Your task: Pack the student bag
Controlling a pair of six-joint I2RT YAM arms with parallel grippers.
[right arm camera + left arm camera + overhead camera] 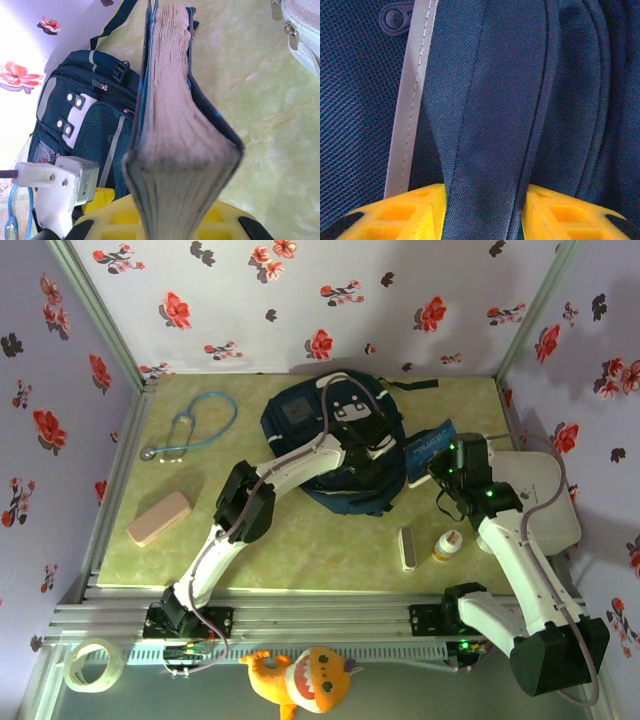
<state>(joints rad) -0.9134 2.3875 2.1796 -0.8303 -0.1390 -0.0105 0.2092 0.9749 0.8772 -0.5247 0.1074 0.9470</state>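
The student bag (330, 445), dark navy with white trims, lies at the back middle of the table. My left gripper (372, 445) is down on the bag's right side. In the left wrist view its yellow fingers (420, 212) press on both sides of a raised fold of the navy fabric (495, 100); it is closing on that fold. My right gripper (447, 465) is just right of the bag, shut on a thick book (175, 125) with a dark blue cover (428, 445), pages facing the right wrist camera. The bag's front pocket (80, 125) lies left of the book.
A blue stethoscope (195, 425) lies at the back left and a pink case (160, 517) at the front left. A white stick-shaped item (406, 548) and a small yellow bottle (447, 545) lie front right. A white rounded case (545, 495) sits at the right edge.
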